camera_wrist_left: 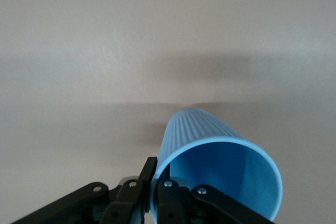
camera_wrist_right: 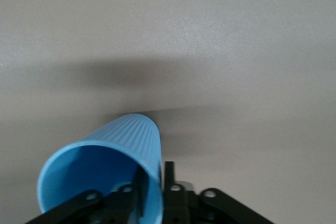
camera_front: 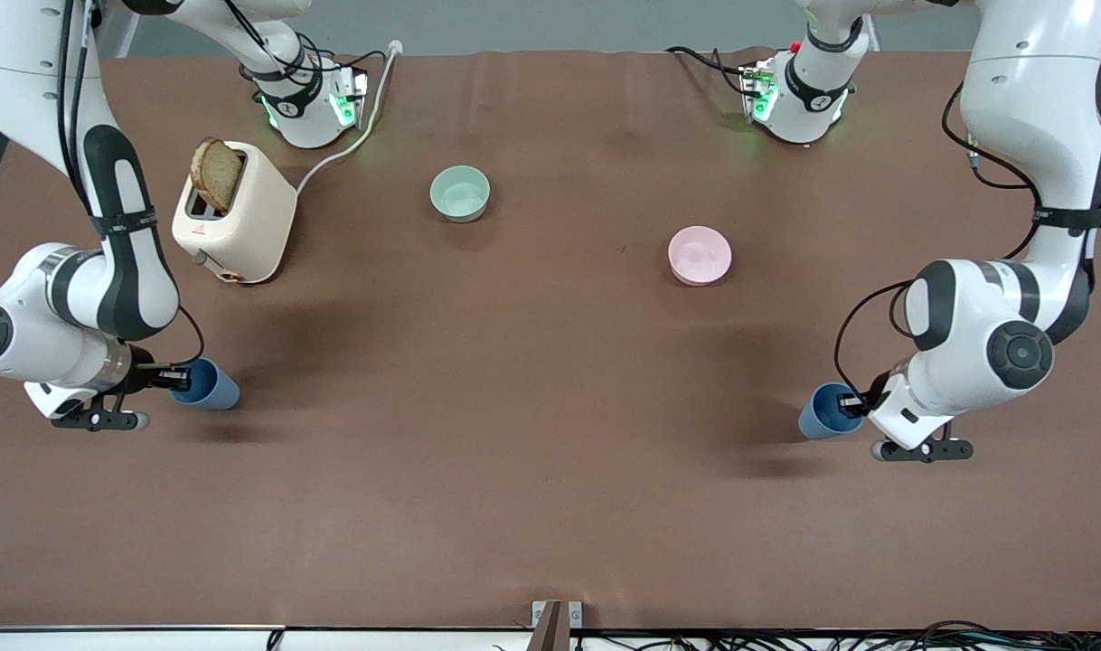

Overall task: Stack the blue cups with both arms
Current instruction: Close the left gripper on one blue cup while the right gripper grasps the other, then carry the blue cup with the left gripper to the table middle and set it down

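We see 2 blue cups. At the lower left of the front view, the right gripper (camera_front: 175, 380) is closing on the rim of one blue cup (camera_front: 209, 385). At the lower right, the left gripper (camera_front: 853, 407) pinches the rim of the other blue cup (camera_front: 822, 414). A toaster (camera_front: 239, 217), green bowl (camera_front: 460, 193) and pink bowl (camera_front: 700, 255) sit higher up.

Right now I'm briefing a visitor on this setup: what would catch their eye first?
Probably the two grippers: the left gripper pinches the rim of one blue cup at the left arm's end, and the right gripper is closing on the other blue cup at the right arm's end. Next, the cream toaster with toast sticking up.
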Action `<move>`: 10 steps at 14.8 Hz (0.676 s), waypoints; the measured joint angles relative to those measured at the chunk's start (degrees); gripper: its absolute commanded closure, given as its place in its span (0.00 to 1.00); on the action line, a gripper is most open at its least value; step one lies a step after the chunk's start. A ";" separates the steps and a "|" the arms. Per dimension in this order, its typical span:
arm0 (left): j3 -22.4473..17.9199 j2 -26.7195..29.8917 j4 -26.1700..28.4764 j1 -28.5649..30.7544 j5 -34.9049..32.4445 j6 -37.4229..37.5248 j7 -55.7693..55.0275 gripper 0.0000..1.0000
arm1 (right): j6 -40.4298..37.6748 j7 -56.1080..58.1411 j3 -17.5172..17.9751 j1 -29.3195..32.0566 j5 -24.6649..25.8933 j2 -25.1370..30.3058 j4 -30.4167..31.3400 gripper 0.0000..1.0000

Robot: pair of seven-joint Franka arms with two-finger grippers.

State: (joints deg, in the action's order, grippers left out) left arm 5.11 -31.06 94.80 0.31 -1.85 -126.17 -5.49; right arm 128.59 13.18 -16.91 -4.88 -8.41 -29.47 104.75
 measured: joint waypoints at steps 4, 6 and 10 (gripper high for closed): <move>0.91 2.77 -2.68 -1.16 0.00 3.39 -0.10 1.00 | -2.73 -0.01 0.06 -0.20 -0.33 0.20 -1.02 0.96; 1.20 3.58 -3.46 -2.42 0.00 4.11 -0.18 1.00 | -7.75 -0.11 0.06 -0.76 -0.37 1.11 -3.73 0.96; 3.90 5.34 -3.72 -3.06 0.00 7.04 -3.50 1.00 | -20.96 -2.88 0.05 -1.97 -0.37 4.07 -11.47 0.96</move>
State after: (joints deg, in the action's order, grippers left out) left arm 9.01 -25.71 91.09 -2.75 -1.84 -119.14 -8.99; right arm 107.63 10.30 -16.86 -6.85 -8.78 -25.40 93.27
